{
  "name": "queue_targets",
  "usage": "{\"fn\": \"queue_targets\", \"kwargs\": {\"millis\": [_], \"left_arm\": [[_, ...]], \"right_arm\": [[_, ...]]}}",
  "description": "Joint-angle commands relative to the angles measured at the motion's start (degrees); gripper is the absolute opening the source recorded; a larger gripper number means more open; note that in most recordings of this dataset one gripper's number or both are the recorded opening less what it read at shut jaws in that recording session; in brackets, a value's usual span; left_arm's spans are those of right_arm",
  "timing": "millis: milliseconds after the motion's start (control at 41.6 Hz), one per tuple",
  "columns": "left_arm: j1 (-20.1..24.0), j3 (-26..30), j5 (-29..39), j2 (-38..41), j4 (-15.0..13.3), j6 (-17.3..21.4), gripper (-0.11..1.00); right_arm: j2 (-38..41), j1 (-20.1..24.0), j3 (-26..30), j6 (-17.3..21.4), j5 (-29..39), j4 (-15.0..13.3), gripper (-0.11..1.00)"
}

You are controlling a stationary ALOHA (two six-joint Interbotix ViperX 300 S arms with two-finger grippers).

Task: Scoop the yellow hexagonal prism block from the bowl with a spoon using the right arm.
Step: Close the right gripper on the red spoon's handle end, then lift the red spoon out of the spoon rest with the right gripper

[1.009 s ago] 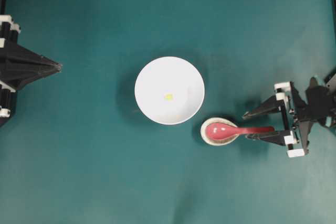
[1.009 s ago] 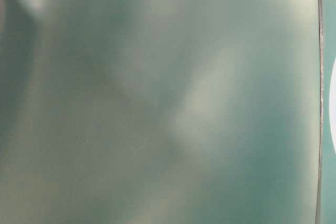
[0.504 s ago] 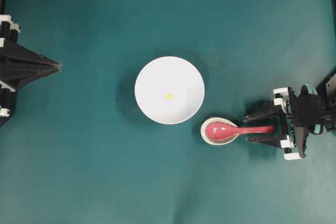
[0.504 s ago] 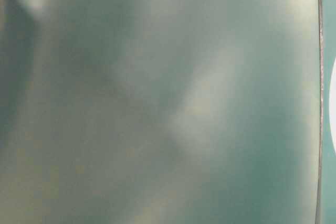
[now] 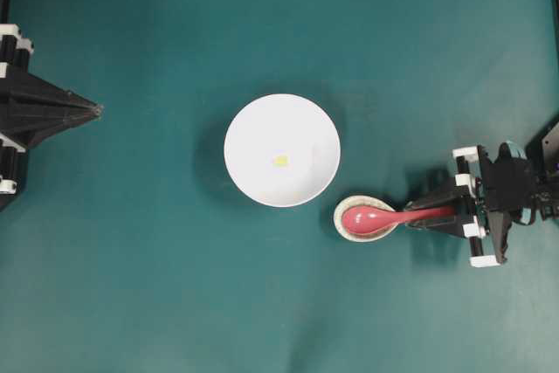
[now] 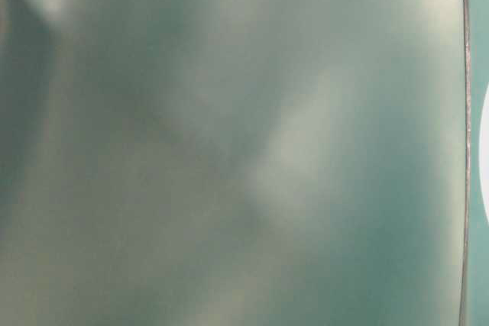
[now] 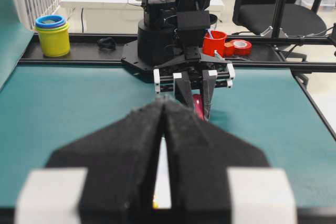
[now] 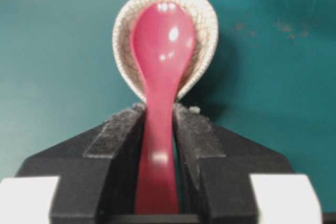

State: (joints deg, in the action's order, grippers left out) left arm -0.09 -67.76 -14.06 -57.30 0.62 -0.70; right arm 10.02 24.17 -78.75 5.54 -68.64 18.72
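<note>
Both jaws of the right arm (image 5: 434, 214), apart a second ago, now clamp the spoon (image 8: 160, 103) handle at the bowl's (image 5: 253, 124) four o'clock, readying scooping the yellow hexagonal prism block (image 5: 280, 161) lying inside.

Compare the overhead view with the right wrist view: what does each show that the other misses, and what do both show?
Only the overhead view shows the whole bowl with the yellow block inside, and the left hand shut at the table's edge. Only the right wrist view shows the fingers pressing both sides of the handle. Both show the right hand, the spoon and its rest.
</note>
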Motion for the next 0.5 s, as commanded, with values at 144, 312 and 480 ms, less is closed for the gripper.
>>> {"fn": "queue_targets", "kwargs": {"millis": [144,312,480], "left_arm": [[0.18,1.49,-0.53,0.09,0.09,-0.18,0.0],[0.18,1.49,-0.44,0.0,0.09,-0.09,0.0],[0.18,1.49,-0.09,-0.18,0.09,-0.09,0.0]], "right_arm": [[-1.93,0.18,1.41,-0.18,-0.09,0.0,0.21],[-7.47,0.09,2.02,-1.05,2.72,-0.09,0.21],[-17.84,-1.23,3.25,-4.75,12.22,0.0,0.21]]}}
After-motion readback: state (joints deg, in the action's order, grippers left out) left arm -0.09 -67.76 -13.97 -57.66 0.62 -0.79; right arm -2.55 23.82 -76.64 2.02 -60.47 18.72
